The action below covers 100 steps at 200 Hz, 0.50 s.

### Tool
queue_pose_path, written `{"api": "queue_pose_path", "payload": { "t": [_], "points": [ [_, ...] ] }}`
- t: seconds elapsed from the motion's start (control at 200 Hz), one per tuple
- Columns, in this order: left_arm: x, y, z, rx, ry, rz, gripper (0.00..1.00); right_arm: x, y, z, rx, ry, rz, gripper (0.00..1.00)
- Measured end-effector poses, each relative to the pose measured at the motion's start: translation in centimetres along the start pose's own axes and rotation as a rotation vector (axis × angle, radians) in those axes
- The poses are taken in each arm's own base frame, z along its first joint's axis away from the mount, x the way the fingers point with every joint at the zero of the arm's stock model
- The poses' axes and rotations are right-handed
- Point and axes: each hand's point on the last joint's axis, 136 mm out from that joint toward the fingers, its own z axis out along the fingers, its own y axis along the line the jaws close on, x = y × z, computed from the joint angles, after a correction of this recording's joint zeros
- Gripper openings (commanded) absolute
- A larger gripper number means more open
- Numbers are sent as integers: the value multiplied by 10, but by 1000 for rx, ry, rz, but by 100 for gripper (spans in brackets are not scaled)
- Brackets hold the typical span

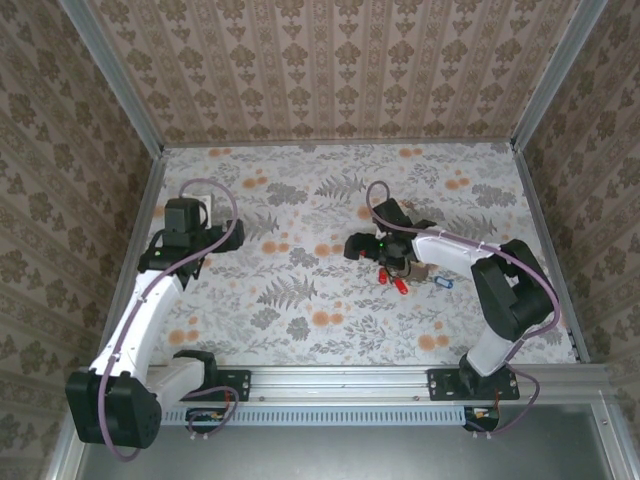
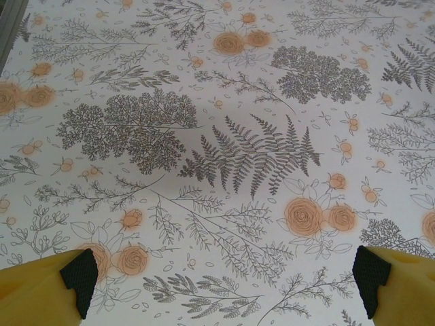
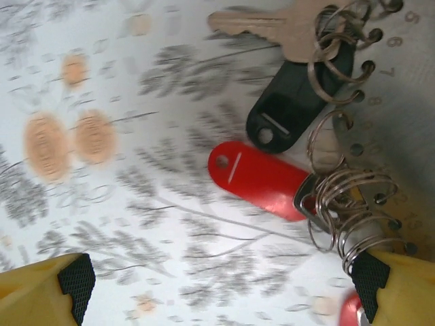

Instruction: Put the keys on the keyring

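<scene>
Yellow-fingered, both wide open — right gripper (image 3: 224, 285) above the keys (image 3: 262, 180), left gripper (image 2: 224, 272) empty.

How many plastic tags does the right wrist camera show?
3: a black tag below the metal key, a red tag beside it, part of another red one at the bottom edge. Others may be hidden.

Floral cloth (image 2: 204, 41), bright tags, dull metal

The cloth is white with grey ferns and orange roses; walls (image 1: 330, 60) show beige-brown damask stripes. From the red tag (image 3: 258, 180), a black tag (image 3: 292, 109) lies at one o'clock, a pale brassy key (image 3: 272, 27) at twelve, grey-brown rings (image 3: 353, 204) at three. Yellow fingers (image 2: 34, 292), black pads (image 2: 80, 278), white arms (image 1: 140, 320), purple cables (image 1: 225, 205).
</scene>
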Motion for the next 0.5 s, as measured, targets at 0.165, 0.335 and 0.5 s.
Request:
{"api": "queue_pose_path", "payload": {
  "t": [0.165,0.335,0.5],
  "points": [
    [2,-6,0,10,5,25,100,6,16,-15,-27,12,-33,100],
    [6,-11,0,10,18,60,100,10,-3,-53,-3,-27,-35,95],
    [8,-15,1,14,27,98,100,19,-20,-59,35,-18,-46,52]
  ]
}}
